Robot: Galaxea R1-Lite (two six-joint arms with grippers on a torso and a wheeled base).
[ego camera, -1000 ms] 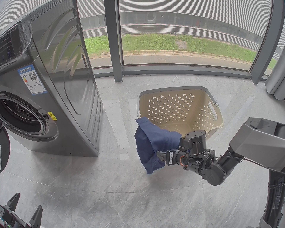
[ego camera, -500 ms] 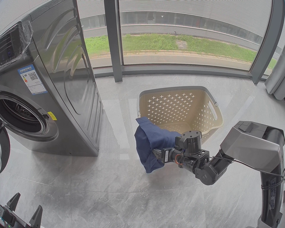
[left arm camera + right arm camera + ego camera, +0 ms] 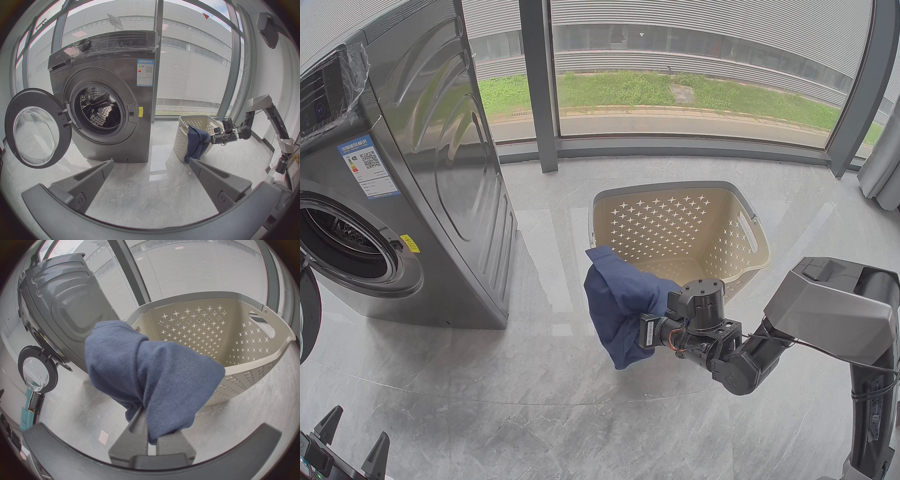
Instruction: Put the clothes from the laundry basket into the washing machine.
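A blue garment [image 3: 617,304] hangs over the near left corner of the beige laundry basket [image 3: 750,253], part inside and part draped outside. My right gripper [image 3: 639,330] is shut on the garment's lower right part, just outside the basket's near rim; the wrist view has the cloth [image 3: 150,377] pinched between the fingers [image 3: 137,427]. The grey washing machine [image 3: 456,156] stands to the left with its round door [image 3: 34,128] swung open and the drum [image 3: 100,109] exposed. My left gripper [image 3: 150,165] is open, low at the near left [image 3: 353,431], far from the basket.
Tall windows [image 3: 687,69] run along the far wall behind the basket, and a grey curtain [image 3: 884,162] hangs at the far right. Bare tiled floor [image 3: 537,400] lies between the machine and the basket. A small scrap [image 3: 103,437] lies on the floor.
My right gripper, holding the blue garment, shifted left and then came slightly back right and down; the garment's hanging end shifted a little with it. The left gripper stayed still.
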